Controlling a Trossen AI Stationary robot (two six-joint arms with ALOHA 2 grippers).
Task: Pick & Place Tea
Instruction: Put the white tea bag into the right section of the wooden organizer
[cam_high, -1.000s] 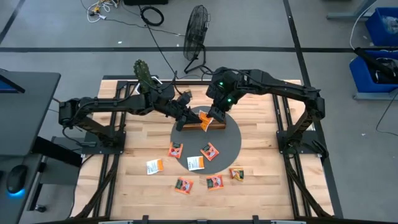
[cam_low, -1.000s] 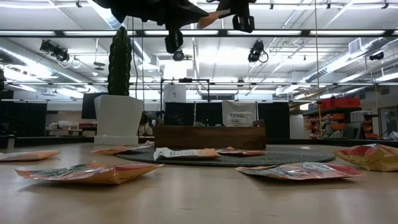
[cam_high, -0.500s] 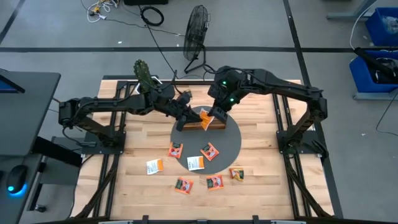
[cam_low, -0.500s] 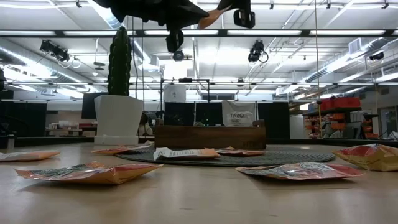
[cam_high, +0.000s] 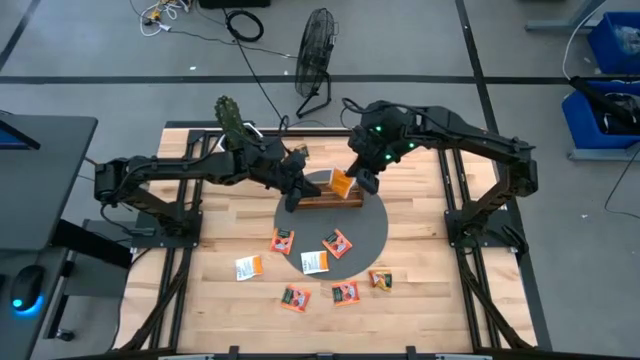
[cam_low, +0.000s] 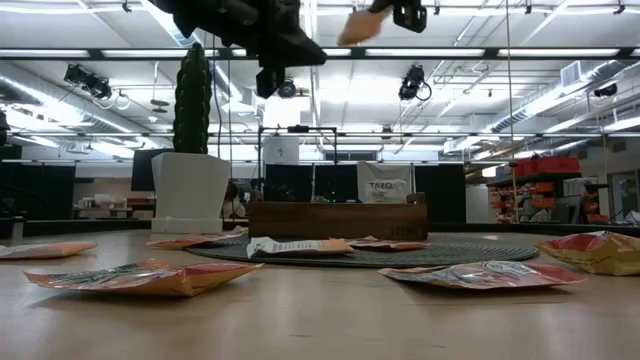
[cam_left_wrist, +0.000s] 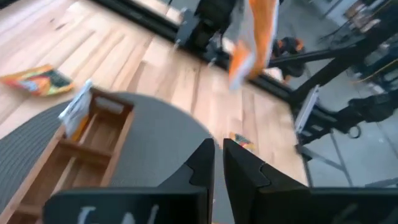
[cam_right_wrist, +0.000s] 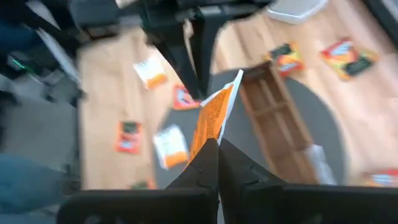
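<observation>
- Right gripper (cam_high: 356, 183), raised above the table, fingers clamped together on something thin.
- Left gripper (cam_high: 292, 192) just beside it, fingers nearly closed, holding nothing.

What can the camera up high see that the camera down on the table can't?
Only the high view shows the floor fan, both whole arms, and the round grey mat from above. Only the low view shows the ceiling lights and the room behind the table. Both show the wooden tray, loose tea sachets on the table, the cactus, and the right gripper lifting an orange sachet above the tray.
</observation>
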